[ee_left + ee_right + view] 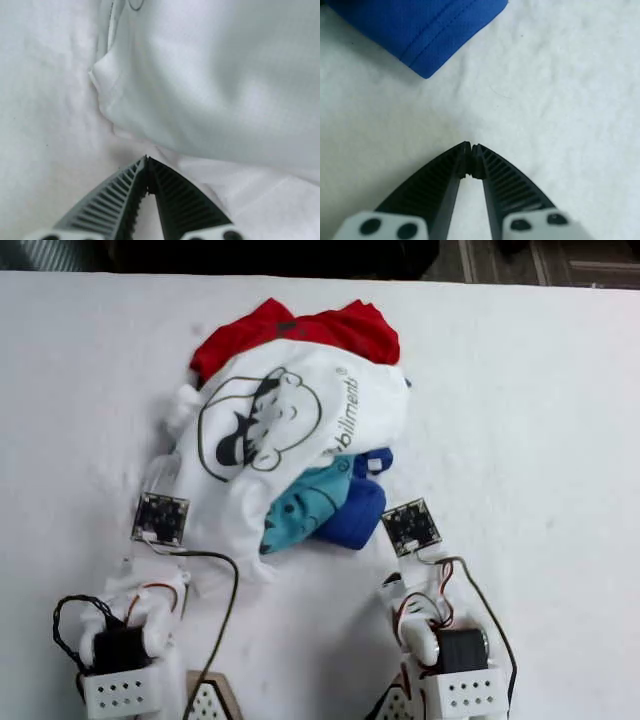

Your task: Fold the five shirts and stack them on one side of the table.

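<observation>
Closest to the lens, the left gripper [147, 165] has its ribbed jaws pressed together at the tips with nothing between them, and it hangs just short of the white shirt [225, 75], whose rumpled edge lies directly ahead of it on the table [540, 390]. The right gripper [471, 155] is likewise closed and empty, over bare cloth on the other side of the white shirt, with a hemmed corner of the blue shirt [420, 30] a little way ahead. From above, the white shirt tops an unfolded heap: the red shirt [300, 330] sticks out beyond its far edge, and the teal shirt [305, 505] and the blue one poke out from under its near edge towards the right arm. A fifth shirt may be buried underneath, though this cannot be told. The white shirt seems to run slantwise, from the left gripper towards the red shirt, so the left arm is the nearer to its free edge and would have to open first.
</observation>
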